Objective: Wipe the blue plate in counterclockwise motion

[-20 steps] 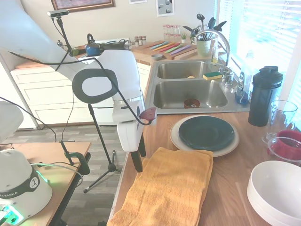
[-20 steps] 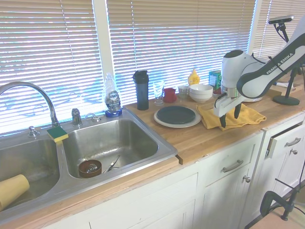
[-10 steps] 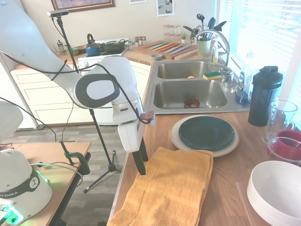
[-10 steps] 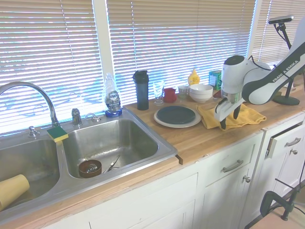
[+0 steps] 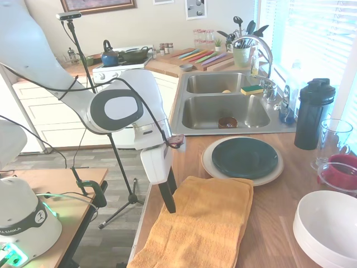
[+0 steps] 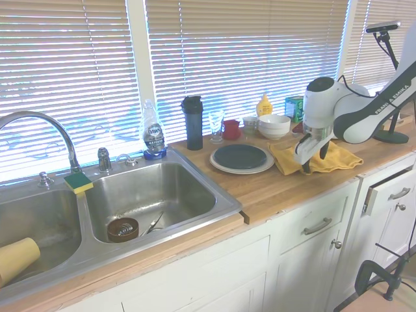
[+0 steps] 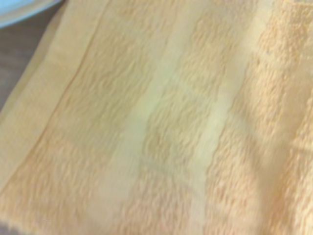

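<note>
The blue plate (image 5: 244,157) (image 6: 240,156) lies on a larger cream plate (image 5: 209,164) (image 6: 218,166) on the wooden counter, near the sink. An orange towel (image 5: 206,223) (image 6: 335,156) is spread flat on the counter beside it, one corner touching the cream plate. My gripper (image 5: 170,200) (image 6: 314,164) points down at the towel's edge nearest the counter front, open, with nothing between its fingers. The towel (image 7: 156,117) fills the wrist view from close by, with a sliver of the cream plate in one corner.
Stacked white bowls (image 5: 329,226) (image 6: 274,125), a red cup (image 5: 340,170), a clear glass (image 5: 334,137) and a black bottle (image 5: 313,114) (image 6: 193,122) stand behind the towel and the plates. The steel sink (image 5: 223,111) (image 6: 149,195) lies beyond the plates. The counter's front edge runs just beside my gripper.
My gripper has sunk a little and shifted onto the towel's front edge. Towel and plates have not moved.
</note>
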`<state>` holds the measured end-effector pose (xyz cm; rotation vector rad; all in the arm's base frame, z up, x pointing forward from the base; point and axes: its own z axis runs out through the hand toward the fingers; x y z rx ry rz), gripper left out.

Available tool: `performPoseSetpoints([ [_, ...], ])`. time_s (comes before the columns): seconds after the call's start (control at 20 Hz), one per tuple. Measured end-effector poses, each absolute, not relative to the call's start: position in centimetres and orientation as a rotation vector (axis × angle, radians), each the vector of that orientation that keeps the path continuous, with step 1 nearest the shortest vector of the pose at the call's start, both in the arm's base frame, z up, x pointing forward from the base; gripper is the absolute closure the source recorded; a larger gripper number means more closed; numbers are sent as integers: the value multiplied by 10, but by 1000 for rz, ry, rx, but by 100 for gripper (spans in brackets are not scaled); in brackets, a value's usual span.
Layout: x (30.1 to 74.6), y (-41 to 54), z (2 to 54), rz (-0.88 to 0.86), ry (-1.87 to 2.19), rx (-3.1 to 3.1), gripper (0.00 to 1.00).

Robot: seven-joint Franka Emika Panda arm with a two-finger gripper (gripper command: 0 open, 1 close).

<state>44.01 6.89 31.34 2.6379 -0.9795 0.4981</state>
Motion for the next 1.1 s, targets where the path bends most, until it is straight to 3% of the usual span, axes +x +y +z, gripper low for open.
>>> performPoseSetpoints([
  [0.4, 496, 50, 315, 422, -1049, 2612, 0],
  [0.45, 499, 49, 316, 414, -1050, 2614, 100],
  [1.1, 510, 44, 315, 318, -1064, 2673, 100],
])
